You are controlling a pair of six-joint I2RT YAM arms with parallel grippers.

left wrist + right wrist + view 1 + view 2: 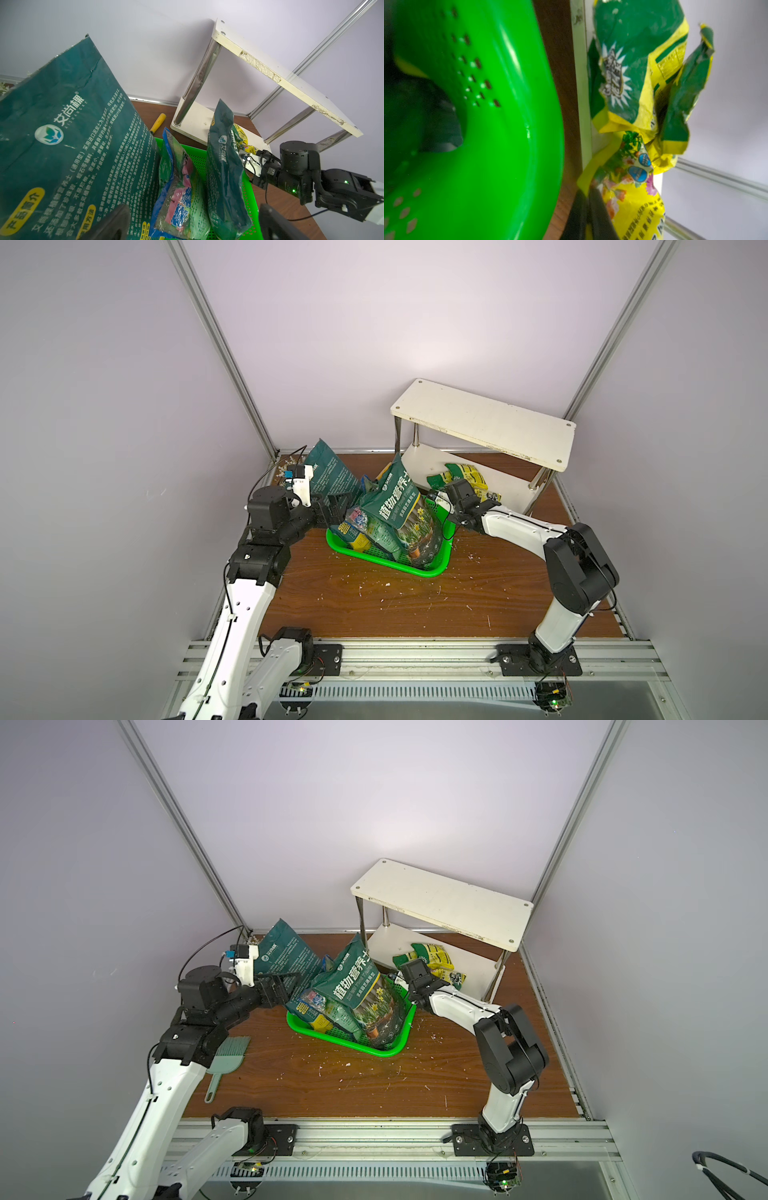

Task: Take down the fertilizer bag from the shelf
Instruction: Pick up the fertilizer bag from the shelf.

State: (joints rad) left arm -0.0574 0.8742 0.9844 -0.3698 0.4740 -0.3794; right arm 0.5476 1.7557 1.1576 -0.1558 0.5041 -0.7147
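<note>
Right wrist view: my right claw is pinched shut on a thin yellow corner of the crumpled fertilizer bag, and the green basket sits just beside it. I hold so little film that it may slip or tear when I pull. In both top views the bag lies on the lower board of the shelf, far right, under the top board. Lifting steeply could knock that board. Dragging could snag the lower board's edge or shift the rack, which looks light. My wrist is near the tall soil bags in the basket and might topple them. Left wrist view: my left claw gapes wide, holding nothing.
</note>
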